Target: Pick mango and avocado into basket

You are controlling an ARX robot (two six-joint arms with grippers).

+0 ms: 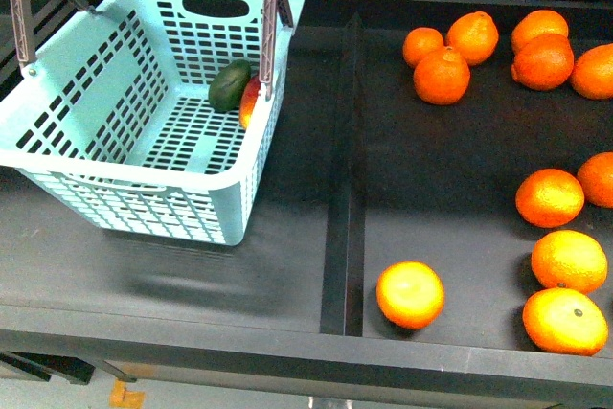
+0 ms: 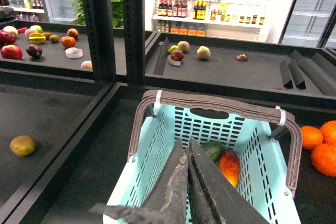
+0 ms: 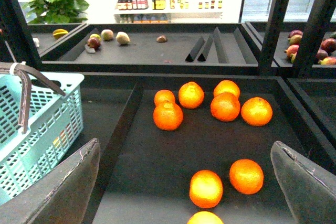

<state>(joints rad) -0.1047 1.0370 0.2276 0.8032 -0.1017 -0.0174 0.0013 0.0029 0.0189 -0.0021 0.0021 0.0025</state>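
Note:
The light teal basket (image 1: 105,174) stands on the left of the dark shelf, its brown-grey handle (image 1: 273,16) raised. Inside it, against the right wall, lie the dark green avocado (image 1: 228,86) and the red-orange mango (image 1: 249,102), touching each other. In the left wrist view the basket (image 2: 268,161) holds the avocado (image 2: 212,149) and the mango (image 2: 229,165). My left gripper (image 2: 186,153) is shut and empty, short of the basket. My right gripper (image 3: 186,182) is open and empty over the oranges, with the basket (image 3: 37,129) off to one side. Neither arm shows in the front view.
Several oranges (image 1: 410,294) lie in the right compartment, beyond a raised divider (image 1: 337,237). They also show in the right wrist view (image 3: 168,115). Further shelves with fruit (image 2: 23,145) and dark upright posts (image 2: 131,24) stand behind the basket.

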